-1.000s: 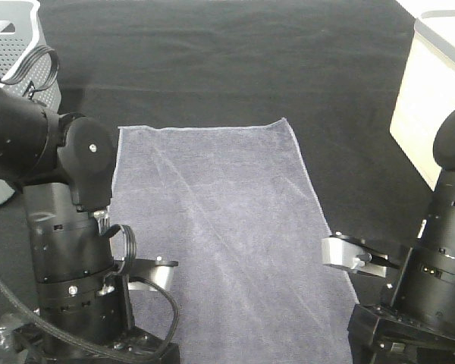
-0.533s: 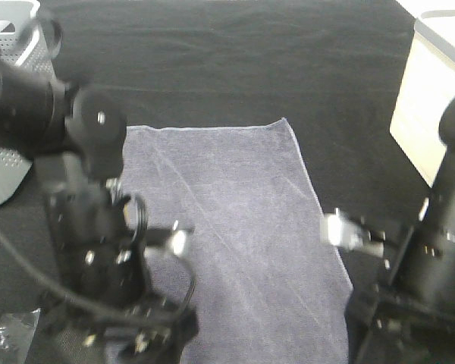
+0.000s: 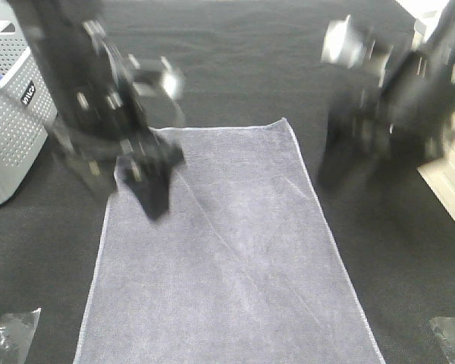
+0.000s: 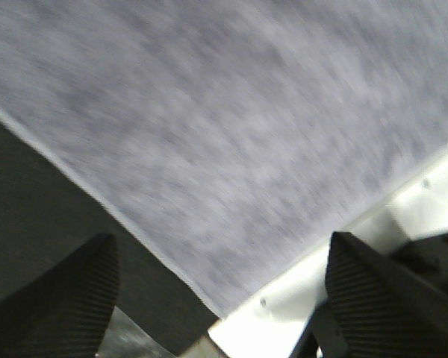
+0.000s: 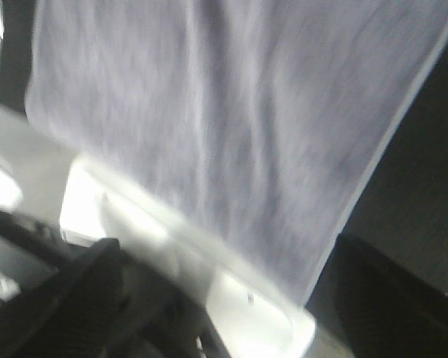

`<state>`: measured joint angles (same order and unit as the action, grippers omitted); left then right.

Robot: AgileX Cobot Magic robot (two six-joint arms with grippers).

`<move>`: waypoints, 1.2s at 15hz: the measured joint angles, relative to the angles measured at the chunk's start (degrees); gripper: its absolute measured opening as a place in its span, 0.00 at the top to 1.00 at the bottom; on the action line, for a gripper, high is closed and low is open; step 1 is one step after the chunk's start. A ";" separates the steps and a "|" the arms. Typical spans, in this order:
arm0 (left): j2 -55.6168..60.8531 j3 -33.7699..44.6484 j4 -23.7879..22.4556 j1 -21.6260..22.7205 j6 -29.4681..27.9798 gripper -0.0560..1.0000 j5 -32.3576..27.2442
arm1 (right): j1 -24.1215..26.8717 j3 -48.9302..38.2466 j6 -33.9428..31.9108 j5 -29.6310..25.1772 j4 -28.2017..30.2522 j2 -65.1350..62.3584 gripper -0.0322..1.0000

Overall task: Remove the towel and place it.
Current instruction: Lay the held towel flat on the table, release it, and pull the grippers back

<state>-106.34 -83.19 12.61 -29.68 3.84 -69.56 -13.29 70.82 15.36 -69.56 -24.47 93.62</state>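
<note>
Stock of the table as I read it from my station:

1. Towel (image 3: pixel 227 250). Grey-lavender and plush, with a thin pale hem. It lies spread flat and lengthwise in the middle of the black cloth (image 3: pixel 235 68). Faint diagonal creases cross it, and its near end runs off the bottom of the high view.

2. Left gripper (image 3: pixel 148 189). It is badly blurred in the high view, over the towel's far left corner. It does not touch the towel. In the left wrist view its two ribbed fingers (image 4: pixel 67 291) stand wide apart with nothing between them. Beyond them I see towel, hem and a strip of black cloth.

3. Right gripper (image 3: pixel 337 163). It is also blurred, just off the towel's far right corner and over the black cloth. In the right wrist view its fingers (image 5: pixel 388 298) are spread and hold nothing. The towel and its hemmed long edge fill the picture beyond them.

4. Basket (image 3: pixel 11 121). Grey with perforated walls, at the left edge of the high view and apart from the towel.

5. Bin (image 3: pixel 447 178). Pale and partly cut off, at the right edge, apart from the towel.

6. Left scrap (image 3: pixel 7 337) and right scrap (image 3: pixel 451 334). Both are clear crumpled plastic lying on the black cloth, one on either side of the towel's near end.
</note>
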 joint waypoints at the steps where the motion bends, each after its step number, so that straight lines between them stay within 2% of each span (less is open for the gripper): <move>1: -2.41 -5.04 -0.40 5.61 0.00 0.26 -0.06 | 5.33 7.73 -0.06 0.00 -1.72 3.72 0.23; 4: -8.37 -13.75 -0.29 11.63 -0.80 0.25 0.29 | 6.82 14.61 -0.23 0.86 -0.92 8.25 0.23; 9: -19.77 -28.13 -2.52 12.61 -2.52 0.19 1.03 | 6.82 21.89 -2.23 4.81 2.35 16.84 0.22; 15: -33.63 -41.71 -2.06 18.91 -4.24 0.19 0.69 | 6.82 38.67 -2.06 6.88 5.50 32.43 0.22; 18: -39.99 -49.39 -1.95 19.25 -3.84 0.19 1.26 | 6.82 45.78 -2.01 6.88 6.30 39.13 0.22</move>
<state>-146.33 -132.58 10.66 -10.43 0.00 -68.30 -6.47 116.60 13.35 -62.68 -18.16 132.75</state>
